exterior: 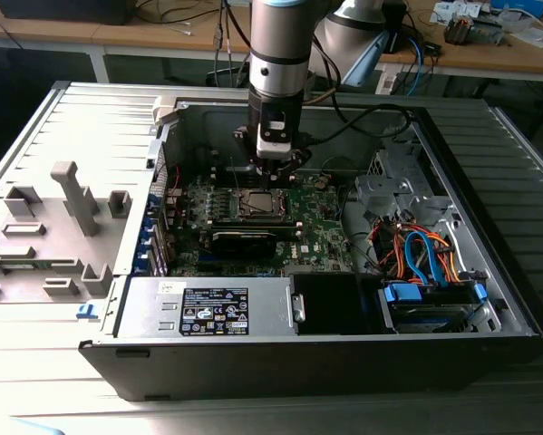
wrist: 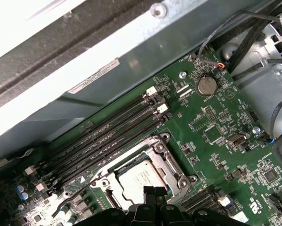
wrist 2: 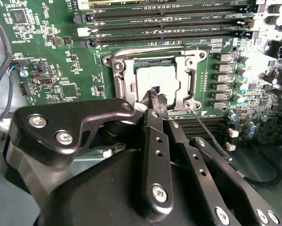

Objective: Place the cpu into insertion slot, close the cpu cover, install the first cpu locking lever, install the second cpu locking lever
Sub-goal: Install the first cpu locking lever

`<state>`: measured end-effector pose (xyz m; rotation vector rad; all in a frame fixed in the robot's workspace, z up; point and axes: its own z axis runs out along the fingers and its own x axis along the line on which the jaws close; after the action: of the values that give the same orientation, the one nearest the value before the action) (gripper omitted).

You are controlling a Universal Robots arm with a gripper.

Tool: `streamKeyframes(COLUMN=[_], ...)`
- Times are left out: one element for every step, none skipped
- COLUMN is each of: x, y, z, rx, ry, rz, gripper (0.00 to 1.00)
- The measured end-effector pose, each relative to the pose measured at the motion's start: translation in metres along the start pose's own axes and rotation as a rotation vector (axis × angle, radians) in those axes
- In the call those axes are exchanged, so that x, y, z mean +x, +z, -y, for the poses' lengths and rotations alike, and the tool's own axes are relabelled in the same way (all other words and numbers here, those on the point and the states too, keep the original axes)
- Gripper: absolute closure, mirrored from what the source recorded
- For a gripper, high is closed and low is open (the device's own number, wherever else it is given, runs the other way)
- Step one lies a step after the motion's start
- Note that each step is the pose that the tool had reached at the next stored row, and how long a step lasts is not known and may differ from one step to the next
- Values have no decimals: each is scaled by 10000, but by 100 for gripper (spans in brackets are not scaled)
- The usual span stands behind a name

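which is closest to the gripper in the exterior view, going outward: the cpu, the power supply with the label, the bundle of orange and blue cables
Measured from the gripper in the exterior view:
1. The cpu, seated in its socket on the motherboard, just below the gripper.
2. The power supply, along the case's front edge, toward the exterior view's left.
3. The orange and blue cables, by the drive bay on the exterior view's right.
The last two are fairly close.

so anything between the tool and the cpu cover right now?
Nothing visible. The tool hangs just over the edge of the cpu cover, which lies closed around the cpu. One thin locking lever sticks out beside the socket, off to the side of the tool.
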<state>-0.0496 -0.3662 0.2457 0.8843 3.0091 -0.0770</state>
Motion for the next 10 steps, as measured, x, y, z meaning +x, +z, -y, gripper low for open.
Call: streamKeyframes(x=[0, 0, 0, 0, 0, 0, 0, 0, 0, 0], y=[0, 0, 0, 0, 0, 0, 0, 0, 0, 0], z=[0, 0, 0, 0, 0, 0, 0, 0, 0, 0], rx=[-1, -1, -2, -2, -3, -3, -4, -5, -5, -6], ry=[-26, -49, -82, -101, -129, -146, -168, -209, -240, -286], rz=[2, 2, 4, 5, 6, 7, 8, 9, 11, 12], gripper=[89, 89, 89, 89, 89, 89, 89, 89, 89, 89])
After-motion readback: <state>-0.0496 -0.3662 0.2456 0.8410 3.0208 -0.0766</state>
